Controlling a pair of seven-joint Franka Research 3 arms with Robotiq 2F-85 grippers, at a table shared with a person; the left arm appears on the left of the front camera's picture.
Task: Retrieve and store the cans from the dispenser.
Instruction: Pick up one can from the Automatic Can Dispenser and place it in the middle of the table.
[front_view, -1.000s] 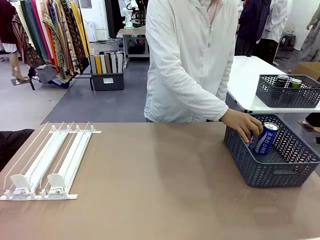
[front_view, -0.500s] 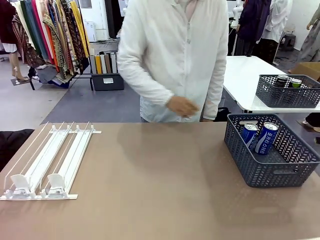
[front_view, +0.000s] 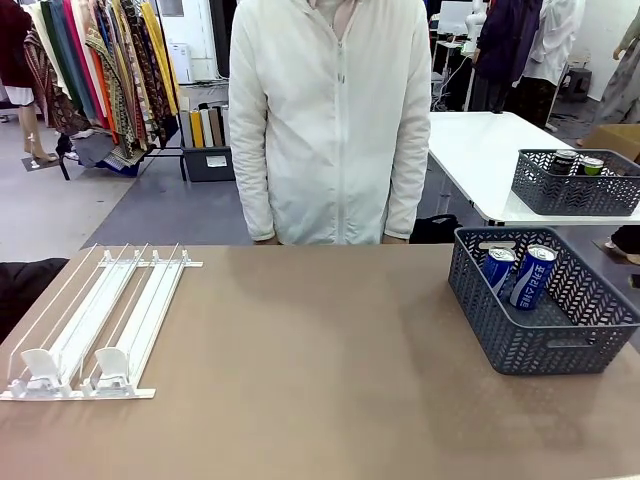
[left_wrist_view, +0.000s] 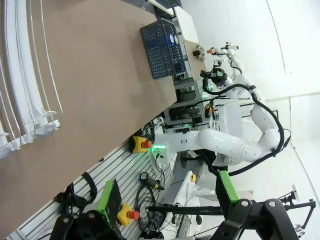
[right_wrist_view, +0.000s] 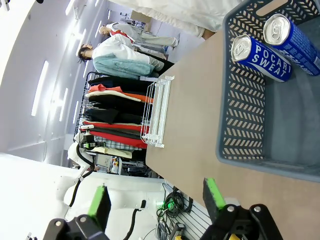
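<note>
The white wire dispenser (front_view: 100, 320) lies at the table's left with both lanes bare and its pusher blocks at the near end. Two blue Pocari Sweat cans (front_view: 533, 277) (front_view: 497, 268) lean in the dark grey basket (front_view: 530, 345) at the right. In the right wrist view, those cans (right_wrist_view: 260, 57) rest against the basket wall (right_wrist_view: 245, 115), and my right gripper (right_wrist_view: 155, 197) hovers open near the basket. My left gripper (left_wrist_view: 167, 195) is open off the table's near edge, with the dispenser (left_wrist_view: 25, 75) ahead of it.
A person in a white jacket (front_view: 330, 120) stands at the far edge, arms down. A second grey basket (front_view: 575, 190) with dark cans sits on a white table behind at the right. The brown tabletop (front_view: 320, 340) stretches between dispenser and basket.
The person set a second blue can in the basket, drew the hand back and straightened up at the middle of the far side. Neither gripper has moved.
</note>
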